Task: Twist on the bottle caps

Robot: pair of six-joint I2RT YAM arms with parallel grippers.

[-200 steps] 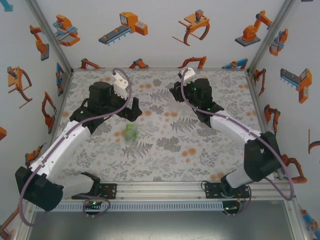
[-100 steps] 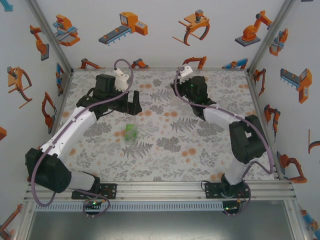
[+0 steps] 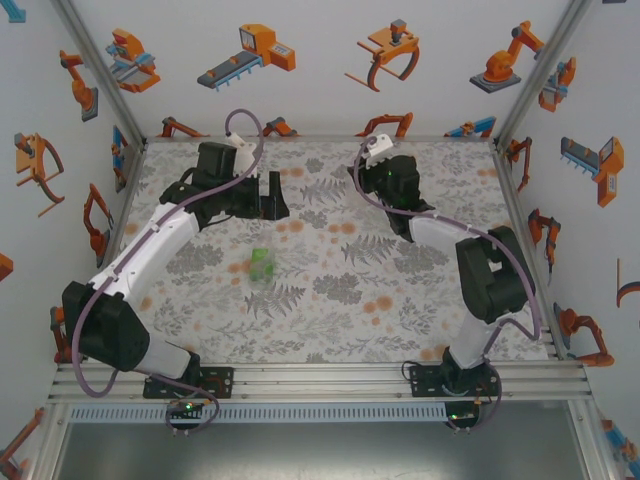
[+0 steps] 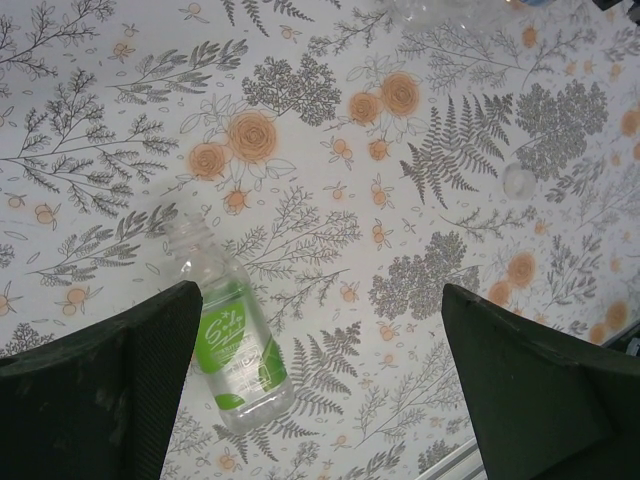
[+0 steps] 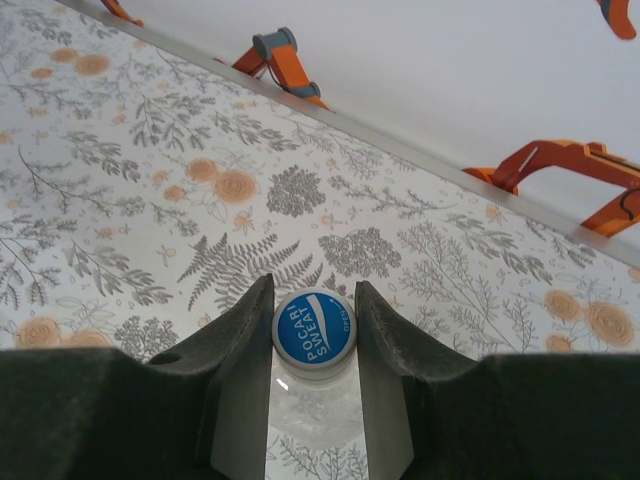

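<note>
Green bottle (image 4: 238, 350) lies on its side on the cloth (image 4: 90, 120), abt mid-table. Clear smooth plastic, round body w/ green label wrap. Neck is bare and ridged and looks uncapped. In the left wrist view its long axis runs neck upper-left to base lower-right, so slantwise to the line btw the fingers. It shows just beside the left finger (image 4: 110, 390), off-centre in the gap.

L gripper (image 4: 320, 300) hangs above the table on the far side of the green bottle, jaws wide apart, nothing in them. Fingers are dark, matte, blocky. This arm is clearly the nearer one to the green bottle. My guess: it takes this bottle, and would have to shift over it and turn the wrist so the jaws square across the body.

White cap (image 4: 519, 180): tiny round disc, flat on the cloth, well apart from the green bottle, up and right of it in the wrist view.

R gripper (image 5: 313, 298) is far-right of the green bottle, well apart. Jaws are clamped either side of a blue cap (image 5: 313, 327) printed Pocari Sweat, sitting on a clear bottle (image 5: 310, 400). Whether it's threaded home: can't tell.
</note>
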